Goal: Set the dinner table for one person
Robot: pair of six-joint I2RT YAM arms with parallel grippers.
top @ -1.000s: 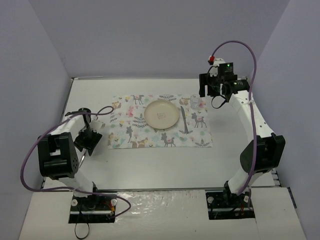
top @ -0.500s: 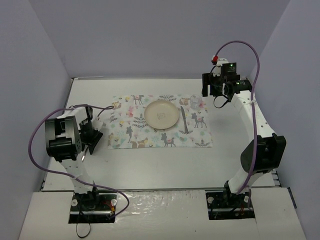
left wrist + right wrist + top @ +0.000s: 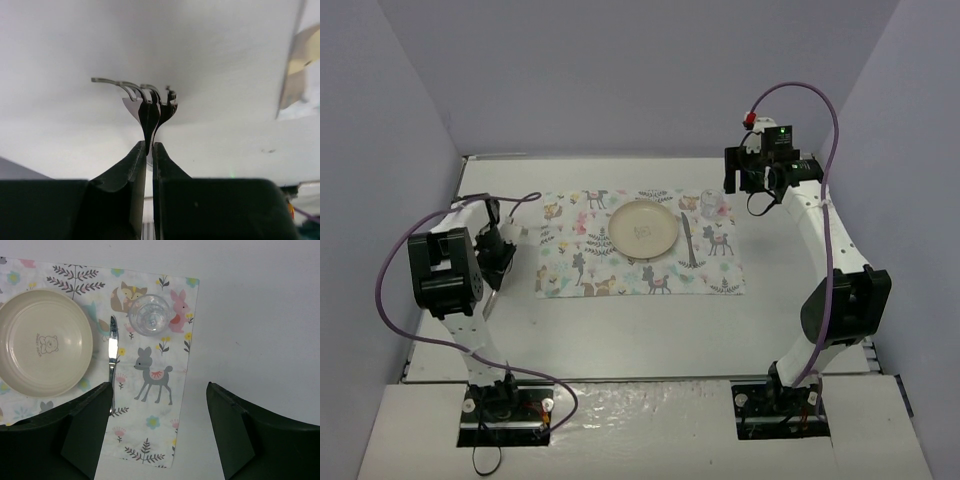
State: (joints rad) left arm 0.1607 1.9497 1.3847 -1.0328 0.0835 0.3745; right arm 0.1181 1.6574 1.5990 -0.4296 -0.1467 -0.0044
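From above, the dinner table [image 3: 620, 330] was a wide, matte white rectangle filling most of the view. A cloth placemat [image 3: 590, 272] printed with pastel woodland animals lay flat towards its far middle. On the mat sat a round, glossy cream plate [image 3: 641, 228], with a slim metal knife [image 3: 689, 240] just beside it on the right. A clear glass [image 3: 712, 204] stood at the mat's far right corner. The left gripper [image 3: 498, 262] hung over bare table left of the mat, and the right gripper [image 3: 742, 178] hovered near the glass

The left wrist view showed black jaws pinched narrow on the thin neck of a shiny metal fork [image 3: 145, 100], its curved tines pointing away

The right wrist view showed wide-spread black fingers [image 3: 90, 425] holding nothing, above the mat's right edge. The plate carried a small bear emblem at its centre, with lettering too small to read
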